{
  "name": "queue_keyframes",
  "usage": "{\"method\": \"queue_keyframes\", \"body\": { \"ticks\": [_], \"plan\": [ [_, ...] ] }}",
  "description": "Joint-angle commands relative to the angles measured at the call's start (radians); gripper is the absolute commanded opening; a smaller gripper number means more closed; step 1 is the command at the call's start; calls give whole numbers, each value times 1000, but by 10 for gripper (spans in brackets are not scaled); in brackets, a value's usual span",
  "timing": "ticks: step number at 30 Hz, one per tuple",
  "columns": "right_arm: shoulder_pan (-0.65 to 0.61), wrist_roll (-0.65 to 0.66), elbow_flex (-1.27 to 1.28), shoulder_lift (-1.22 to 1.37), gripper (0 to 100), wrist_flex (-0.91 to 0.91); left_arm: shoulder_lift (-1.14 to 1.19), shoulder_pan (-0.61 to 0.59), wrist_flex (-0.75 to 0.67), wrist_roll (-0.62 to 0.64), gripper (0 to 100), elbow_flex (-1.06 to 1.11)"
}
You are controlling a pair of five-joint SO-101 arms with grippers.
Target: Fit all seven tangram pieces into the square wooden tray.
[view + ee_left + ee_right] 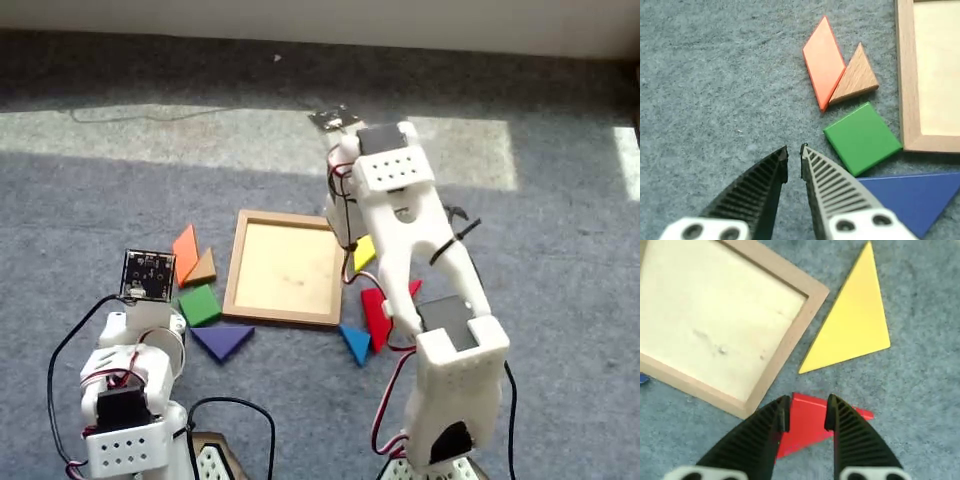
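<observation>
Grey-blue carpet (90,250), sun strip (180,140) across the far side, pale wall base (400,20) beyond. Left gripper (794,151) narrow, holding nothing, over bare carpet; green square (862,137) just ahead of it, orange piece (823,60) and wood triangle (856,77) farther ahead. Right gripper (806,402) part open above red triangle (805,421), yellow triangle (852,325) ahead, tray (785,345) rim close alongside; pieces lie on carpet round the tray

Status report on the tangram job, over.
Left pincer barely open, empty, near green square. Right pincer open over red triangle. Tray empty, all pieces outside. Nothing in the way.
</observation>
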Motion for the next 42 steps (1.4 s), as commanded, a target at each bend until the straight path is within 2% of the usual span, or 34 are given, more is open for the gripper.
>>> {"method": "queue_keyframes", "body": {
  "ticks": [1, 6, 12, 20, 26, 37, 42],
  "plan": [
    [96, 11, 77, -64, 115, -205, -35, -16, -20, 3, 81, -5],
    [133, -40, 142, -64, 131, -249, -35, -16, -20, 3, 81, -5],
    [65, -115, 156, -62, 295, -289, -35, -15, -20, 3, 81, -5],
    [59, -121, 317, -62, 296, -522, -35, -15, -20, 3, 81, -4],
    [59, -207, 378, -62, 296, -636, -35, -15, -20, 3, 81, -4],
    [44, -336, 378, -64, 296, -647, -35, -13, -20, 3, 81, -4],
    [42, -347, 375, -61, 296, -654, -35, -13, -20, 3, 81, -4]
  ]
}}
